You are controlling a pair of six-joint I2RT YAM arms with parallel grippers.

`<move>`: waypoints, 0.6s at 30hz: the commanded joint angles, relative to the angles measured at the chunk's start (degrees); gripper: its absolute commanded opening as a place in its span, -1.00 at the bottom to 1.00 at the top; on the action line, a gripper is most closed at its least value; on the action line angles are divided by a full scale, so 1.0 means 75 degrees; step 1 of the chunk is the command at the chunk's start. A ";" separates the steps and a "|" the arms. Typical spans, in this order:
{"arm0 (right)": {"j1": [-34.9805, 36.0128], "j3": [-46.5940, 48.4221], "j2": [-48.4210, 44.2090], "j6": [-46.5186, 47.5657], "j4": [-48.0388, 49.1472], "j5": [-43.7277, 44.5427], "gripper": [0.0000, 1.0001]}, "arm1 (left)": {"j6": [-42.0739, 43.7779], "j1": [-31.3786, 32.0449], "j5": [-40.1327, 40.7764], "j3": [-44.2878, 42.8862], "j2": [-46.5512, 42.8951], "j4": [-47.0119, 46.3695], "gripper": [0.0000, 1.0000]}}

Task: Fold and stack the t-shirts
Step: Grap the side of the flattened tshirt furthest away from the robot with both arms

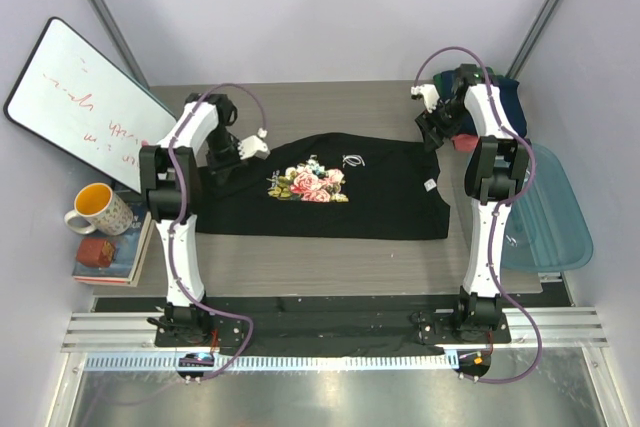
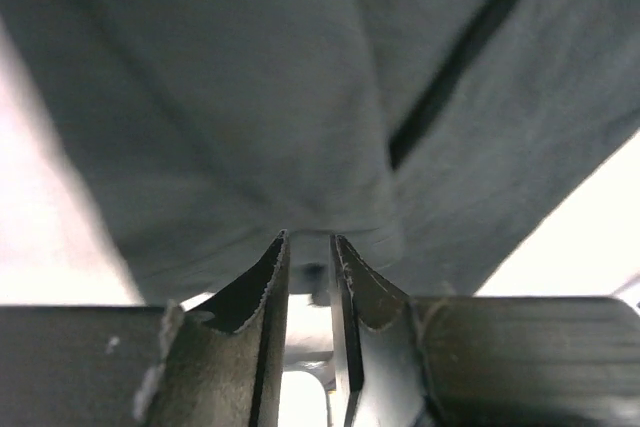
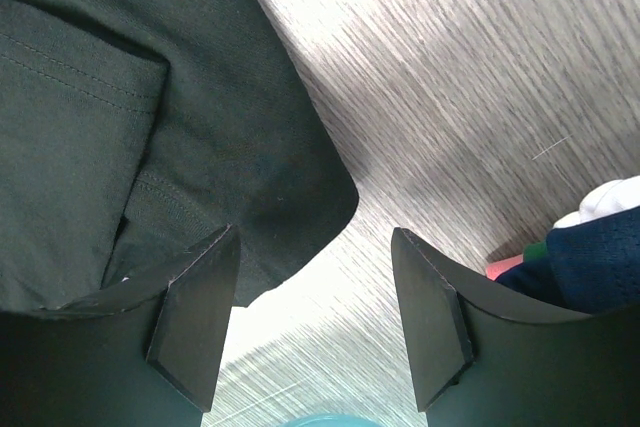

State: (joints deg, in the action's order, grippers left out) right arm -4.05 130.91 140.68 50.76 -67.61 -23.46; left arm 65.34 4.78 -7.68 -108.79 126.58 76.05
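At the black t-shirt, left gripper dips barely parted, right gripper wide; both empty.

"What is the room like?"
"Bright, with pale walls all around. A grey wooden worktop sits in the middle."
"What is at the sides?"
"A whiteboard with red scribbles leans on the left, by a mug and some books. A blue tub is on the right."
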 commanded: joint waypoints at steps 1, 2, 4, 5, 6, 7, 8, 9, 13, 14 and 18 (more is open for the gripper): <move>0.0037 0.0229 -0.0359 0.0075 0.0027 -0.0082 0.35 | 0.0042 -0.0320 0.0239 0.0454 -0.0109 0.0606 -0.54; 0.0037 0.0229 -0.0371 0.0075 0.0039 -0.0082 0.35 | 0.0019 -0.0355 0.0251 0.0478 -0.0074 0.0583 -0.54; 0.0037 0.0240 -0.0348 0.0075 0.0039 -0.0106 0.34 | -0.0052 -0.0472 0.0239 0.0514 -0.0050 0.0385 -0.54; 0.0037 0.0252 -0.0347 0.0075 0.0015 -0.0106 0.34 | -0.0040 -0.0508 0.0239 0.0514 -0.0027 0.0337 -0.54; 0.0037 0.0264 -0.0336 0.0075 0.0027 -0.0106 0.35 | -0.0064 -0.0554 0.0251 0.0467 -0.0026 0.0278 -0.53; 0.0037 0.0252 -0.0347 0.0075 0.0015 -0.0118 0.35 | -0.0087 -0.0566 0.0251 0.0420 -0.0003 0.0243 -0.53; 0.0048 0.0264 -0.0336 0.0075 0.0027 -0.0106 0.35 | -0.0099 -0.0578 0.0251 0.0362 0.0043 0.0243 -0.53; 0.0048 0.0264 -0.0336 0.0075 0.0015 -0.0129 0.34 | -0.0122 -0.0590 0.0216 0.0222 0.0056 0.0277 -0.53; 0.0060 0.0276 -0.0336 0.0064 0.0015 -0.0141 0.35 | -0.0146 -0.0590 -0.0065 0.0057 0.0184 0.0523 -0.53; 0.0049 0.0276 -0.0336 0.0064 0.0015 -0.0129 0.34 | -0.0134 -0.0590 -0.0100 0.0045 0.0196 0.0535 -0.54; 0.0048 0.0264 -0.0347 0.0064 0.0004 -0.0129 0.34 | -0.0134 -0.0590 -0.0264 -0.0002 0.0243 0.0535 -0.53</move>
State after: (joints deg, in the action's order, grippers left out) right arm -3.97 130.91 140.68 50.87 -67.64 -23.53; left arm 64.71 0.34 -7.29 -106.72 127.79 76.55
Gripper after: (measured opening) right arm 0.672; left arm 0.232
